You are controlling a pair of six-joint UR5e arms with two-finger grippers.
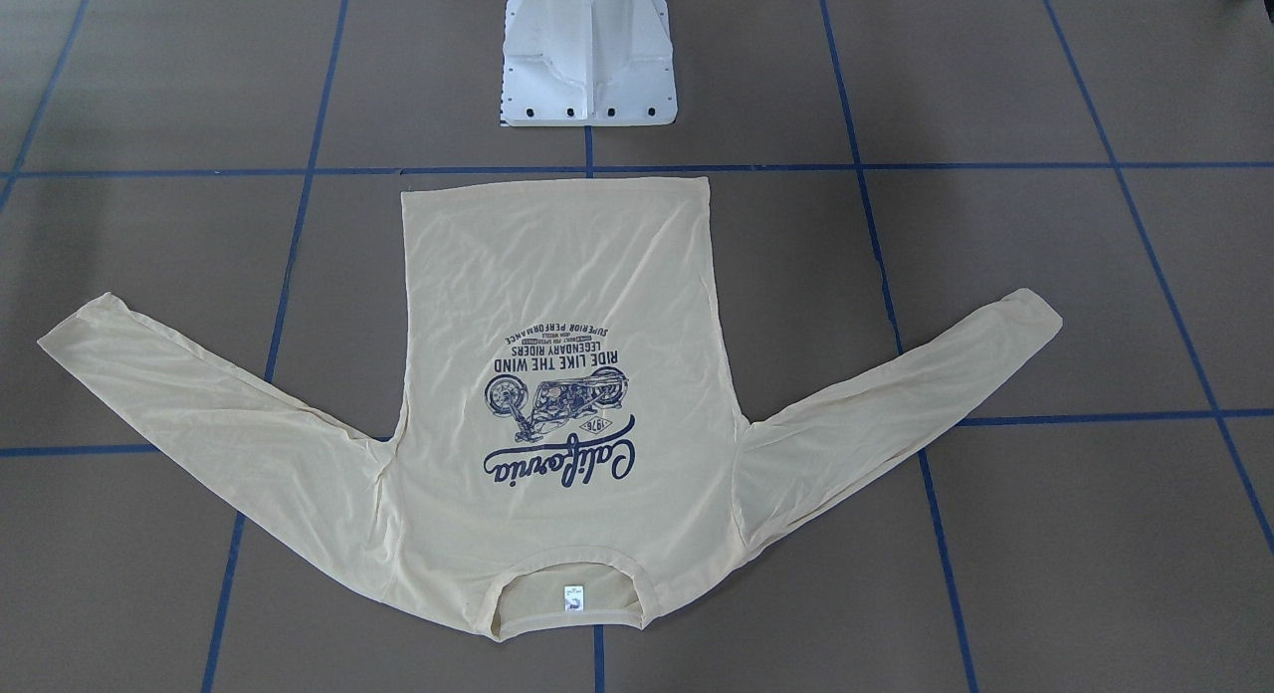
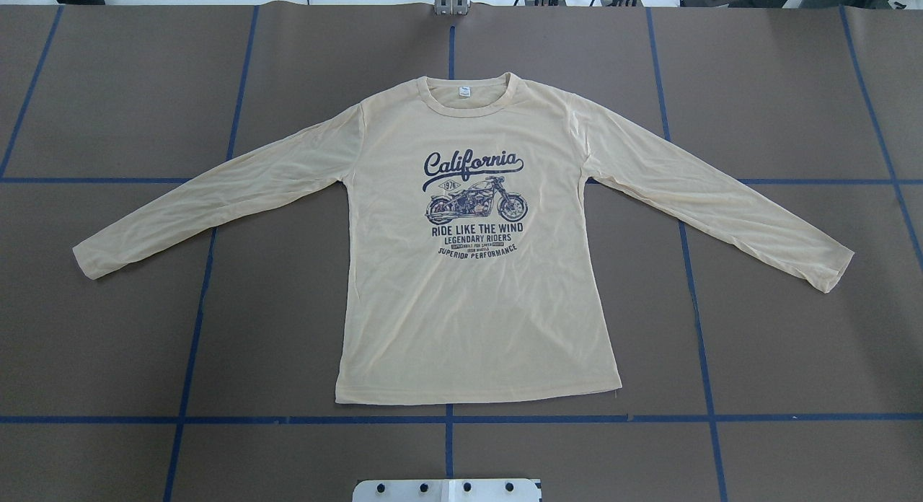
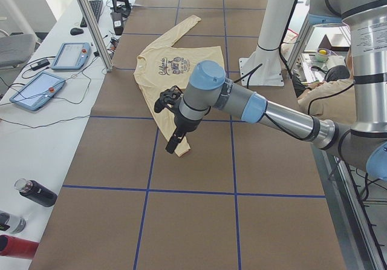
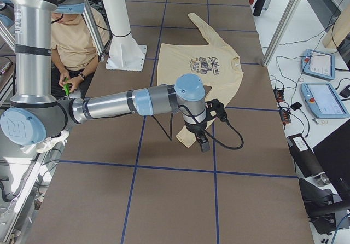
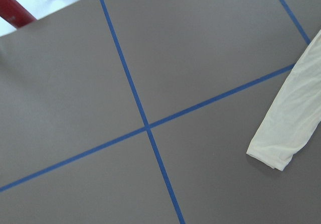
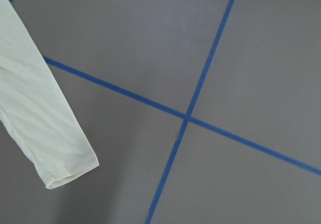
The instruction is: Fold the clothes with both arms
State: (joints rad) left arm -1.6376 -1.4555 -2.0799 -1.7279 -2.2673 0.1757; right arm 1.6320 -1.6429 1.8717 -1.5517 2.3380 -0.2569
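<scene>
Left gripper [image 3: 172,146] hangs near one cuff [image 5: 271,153], right gripper [image 4: 203,143] near the other cuff [image 6: 70,171] of one long-sleeved shirt [image 2: 469,307]; I cannot tell whether either is open.

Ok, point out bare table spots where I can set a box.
Free: the strip between the shirt hem and the base; the wedges between sleeves and body; both table ends past the cuffs, though the left arm and right arm hang there. Crowded: the shirt-covered middle.

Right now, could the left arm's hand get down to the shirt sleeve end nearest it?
Probably yes. The left hand hangs near the sleeve cuff. Its wrist view shows the cuff lying flat with only bare table around it, and nothing on or beside it to block the way.
</scene>
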